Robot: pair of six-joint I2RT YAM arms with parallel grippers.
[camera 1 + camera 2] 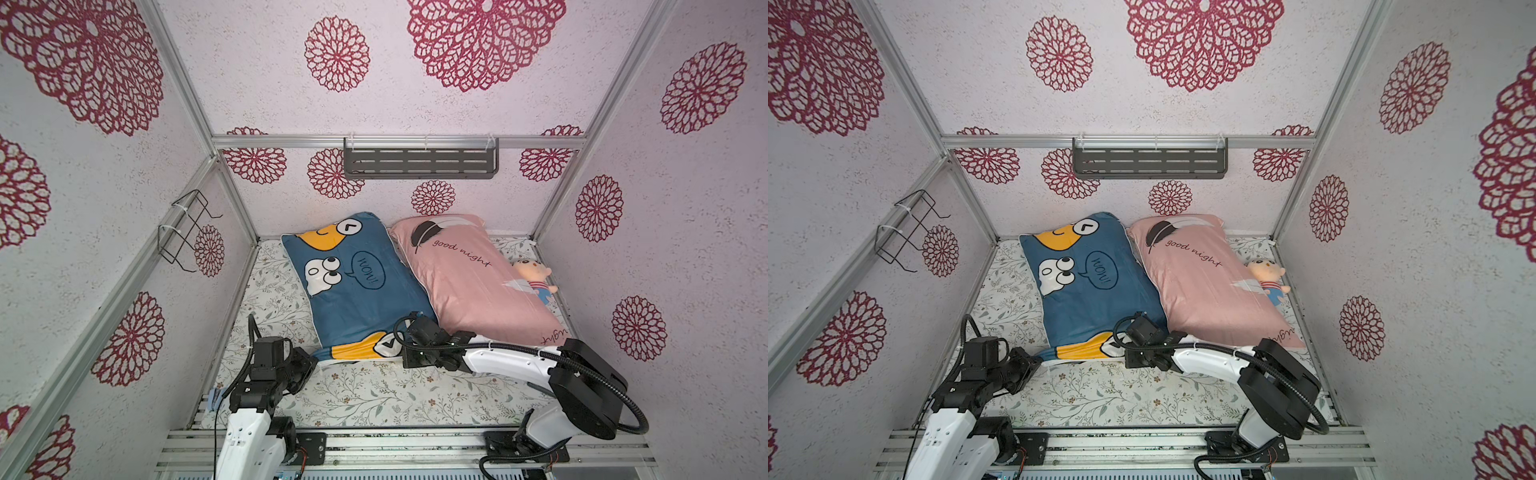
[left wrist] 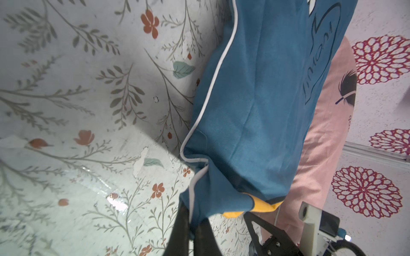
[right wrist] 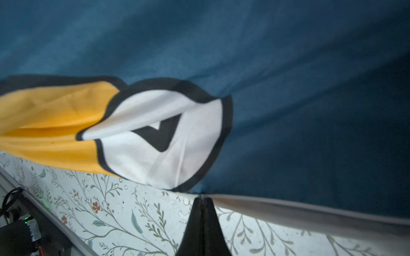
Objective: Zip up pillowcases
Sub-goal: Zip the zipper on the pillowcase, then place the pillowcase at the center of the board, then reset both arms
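The blue pillowcase with cartoon faces lies on the floral sheet, and the pink pillowcase with "good night" script lies against its right side. My left gripper is shut on the blue pillowcase's near left corner; the left wrist view shows blue cloth pinched between the black fingers. My right gripper is at the same pillowcase's near edge. In the right wrist view its jaws are pressed together at the white-piped edge, pinching it. The zipper itself is not clear to see.
A small plush doll lies against the right wall beside the pink pillowcase. A grey shelf hangs on the back wall and a wire rack on the left wall. Floral sheet lies bare between the pillowcases and the arm bases.
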